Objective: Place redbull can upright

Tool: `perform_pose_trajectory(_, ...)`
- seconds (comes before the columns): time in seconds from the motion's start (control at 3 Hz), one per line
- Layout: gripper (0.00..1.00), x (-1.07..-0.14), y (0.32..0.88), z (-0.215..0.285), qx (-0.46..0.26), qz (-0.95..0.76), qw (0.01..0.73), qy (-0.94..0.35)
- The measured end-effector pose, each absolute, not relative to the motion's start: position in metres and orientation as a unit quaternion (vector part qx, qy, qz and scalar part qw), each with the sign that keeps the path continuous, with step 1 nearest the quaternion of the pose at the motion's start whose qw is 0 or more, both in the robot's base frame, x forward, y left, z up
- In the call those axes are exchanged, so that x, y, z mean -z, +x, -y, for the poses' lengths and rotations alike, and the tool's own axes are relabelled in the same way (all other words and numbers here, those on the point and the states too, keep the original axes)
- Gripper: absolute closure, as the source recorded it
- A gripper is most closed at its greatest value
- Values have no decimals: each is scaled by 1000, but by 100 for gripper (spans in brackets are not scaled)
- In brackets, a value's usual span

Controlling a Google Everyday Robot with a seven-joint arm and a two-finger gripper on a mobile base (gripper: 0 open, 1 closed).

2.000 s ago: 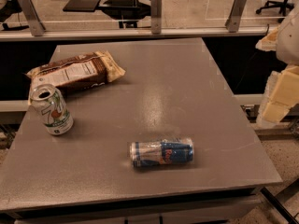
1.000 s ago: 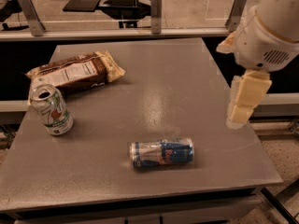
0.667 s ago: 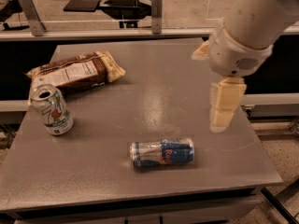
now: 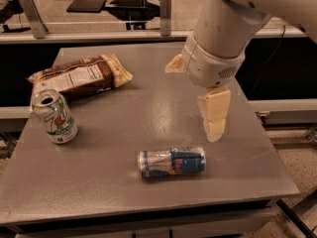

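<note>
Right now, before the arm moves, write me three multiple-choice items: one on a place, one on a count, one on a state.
1. Where is the claw? A) over the table's right part, apart from the redbull can B) down at the floor C) clamped on the redbull can
2. How many cans are on the table? A) one B) two C) four
3. How does the redbull can sit? A) upright B) on its side C) lifted off the table
Key: 1 A, it hangs beyond the can's right end. 2 B, the redbull can plus the white-and-green can. 3 B, its long side lies on the table.
</note>
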State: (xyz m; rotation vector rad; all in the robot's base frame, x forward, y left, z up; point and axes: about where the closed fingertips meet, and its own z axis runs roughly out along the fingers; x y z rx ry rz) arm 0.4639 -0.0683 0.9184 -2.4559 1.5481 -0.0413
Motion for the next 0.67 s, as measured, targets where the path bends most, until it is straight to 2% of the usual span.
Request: perform_pose_trajectory(0.67,0,-908,456,41,-1,-394,99,-914)
